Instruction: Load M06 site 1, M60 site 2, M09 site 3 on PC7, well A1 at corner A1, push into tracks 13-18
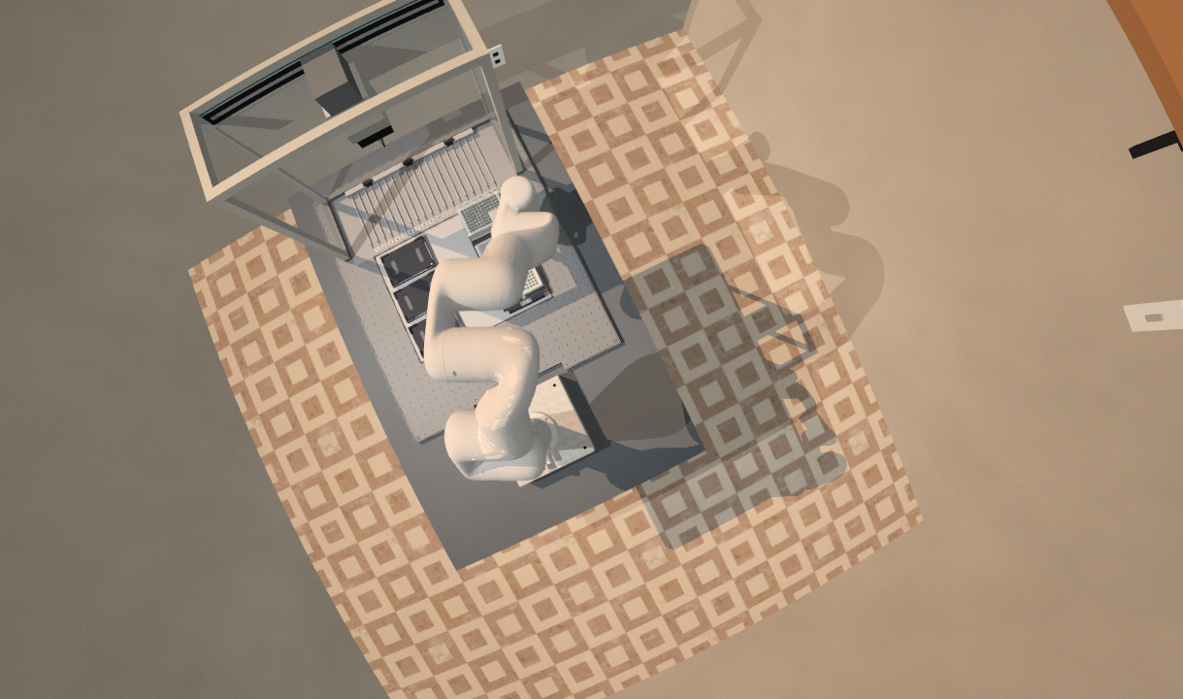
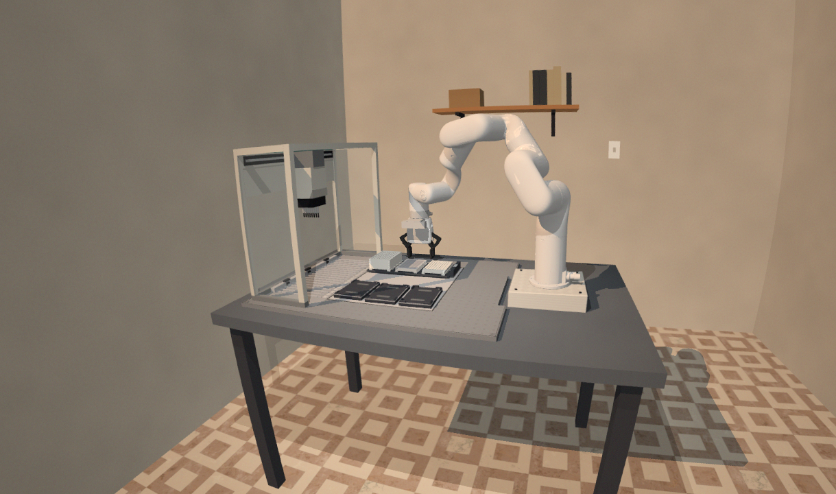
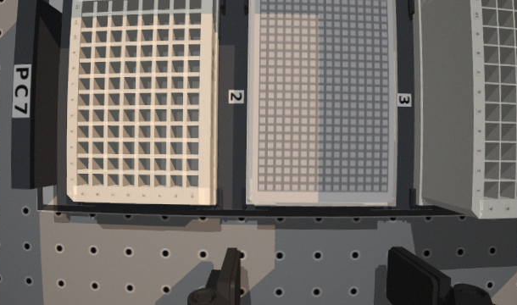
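The black carrier PC7 (image 3: 38, 161) lies on the apron with its handle at the left of the wrist view. The 96-well plate M06 (image 3: 140, 102) (image 2: 440, 267) sits on the site next to the handle. The 384-well plate M60 (image 3: 322, 106) (image 2: 411, 265) sits on site 2. The deep-well block M09 (image 3: 449, 106) (image 2: 385, 261) (image 1: 480, 215) sits on site 3, nearest the rails (image 1: 430, 186) (image 2: 341, 270). My gripper (image 3: 314, 273) (image 2: 419, 248) is open and empty. It hangs low beside the carrier's long side, level with site 2. The arm hides it in the overhead view.
The three black nests (image 2: 356, 289) (image 2: 387, 293) (image 2: 420, 296) stand empty beside the apron; two show in the overhead view (image 1: 407, 260) (image 1: 410, 299). The instrument's frame (image 2: 294, 227) stands over the rails. The perforated board (image 3: 114, 263) lies under my fingers.
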### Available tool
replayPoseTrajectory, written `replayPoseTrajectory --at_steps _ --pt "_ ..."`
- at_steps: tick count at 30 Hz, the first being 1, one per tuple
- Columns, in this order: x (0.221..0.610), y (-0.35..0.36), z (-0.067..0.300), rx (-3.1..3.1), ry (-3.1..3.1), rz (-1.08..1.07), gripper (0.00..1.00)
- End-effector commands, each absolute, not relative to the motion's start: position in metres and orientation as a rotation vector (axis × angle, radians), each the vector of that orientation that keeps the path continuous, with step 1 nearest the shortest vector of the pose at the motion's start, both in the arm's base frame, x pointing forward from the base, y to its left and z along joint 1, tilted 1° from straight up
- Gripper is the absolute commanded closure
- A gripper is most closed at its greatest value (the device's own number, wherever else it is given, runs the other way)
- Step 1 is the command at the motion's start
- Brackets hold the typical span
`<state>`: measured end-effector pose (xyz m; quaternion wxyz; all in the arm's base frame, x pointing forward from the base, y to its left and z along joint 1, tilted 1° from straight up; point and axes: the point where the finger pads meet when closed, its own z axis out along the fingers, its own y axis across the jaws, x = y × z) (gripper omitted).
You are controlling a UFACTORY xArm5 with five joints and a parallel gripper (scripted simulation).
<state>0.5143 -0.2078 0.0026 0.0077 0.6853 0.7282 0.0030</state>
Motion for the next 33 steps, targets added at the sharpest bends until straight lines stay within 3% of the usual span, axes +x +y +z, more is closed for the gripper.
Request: replayPoseTrajectory --at_steps 1,33 --pt "0.516 -0.208 0.002 2.142 2.276 0.025 0.00" --pt "0.516 -0.208 -0.012 2.142 2.276 0.025 0.00"
